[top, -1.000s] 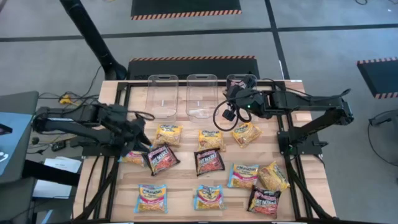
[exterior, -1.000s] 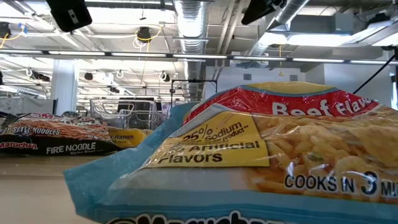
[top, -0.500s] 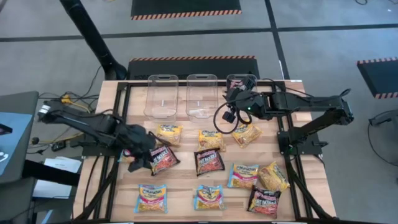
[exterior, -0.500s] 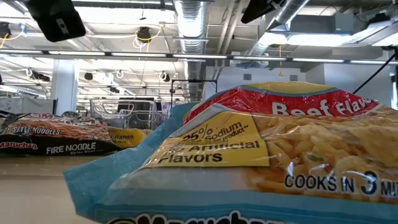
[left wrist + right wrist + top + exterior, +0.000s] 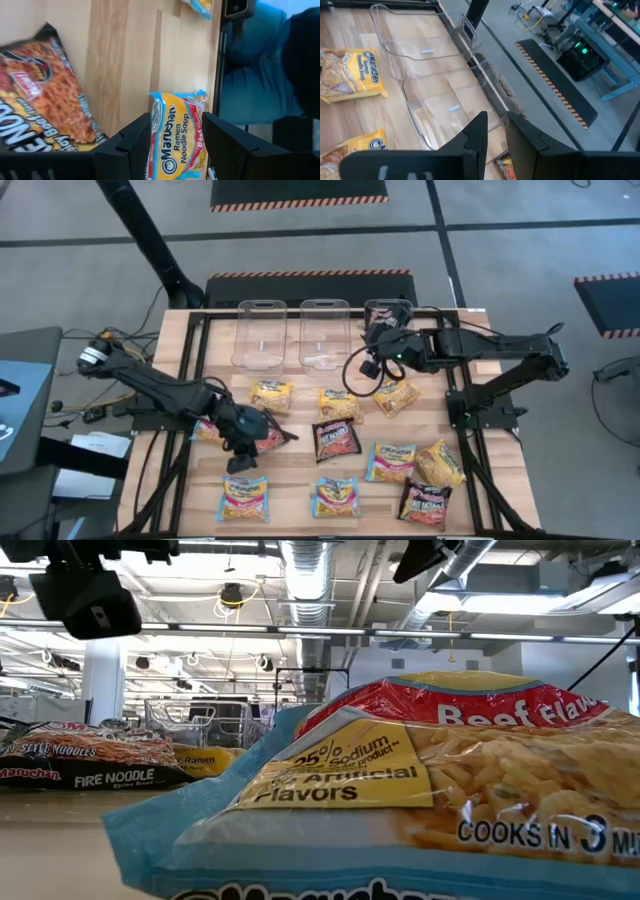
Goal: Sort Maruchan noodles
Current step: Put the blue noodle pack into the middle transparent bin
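Ramen packets lie flat across the table in the high view: yellow-orange ones (image 5: pixel 270 395) (image 5: pixel 338 404) (image 5: pixel 397 395), black-red ones (image 5: pixel 336 440) (image 5: pixel 425 503), and light blue ones (image 5: pixel 243 498) (image 5: pixel 337 497) (image 5: pixel 390 462). My left gripper (image 5: pixel 240 458) is open and hovers above the bare table between a black-red packet (image 5: pixel 268 435) and a light blue one. In its wrist view, a light blue packet (image 5: pixel 177 135) shows beyond the gap of the left gripper (image 5: pixel 176 130), with the black-red packet (image 5: pixel 45 100) beside it. My right gripper (image 5: pixel 374 340) (image 5: pixel 496 125) waits by the rightmost bin (image 5: pixel 388 315), its fingers a narrow gap apart.
Three clear bins (image 5: pixel 262 335) (image 5: pixel 324 335) stand along the far edge, and the rightmost one holds a packet (image 5: pixel 504 165). A black frame (image 5: pixel 200 360) borders the table. In the low view, a light blue packet (image 5: pixel 400 790) fills the foreground, with a black-red one (image 5: pixel 80 755) to its left.
My left gripper has swung from beside the far yellow-orange packet toward the near edge and a little to the right, and has come lower. It now hangs just past the black-red packet, short of the near-left light blue one. No packet has moved, and the right arm has kept still.
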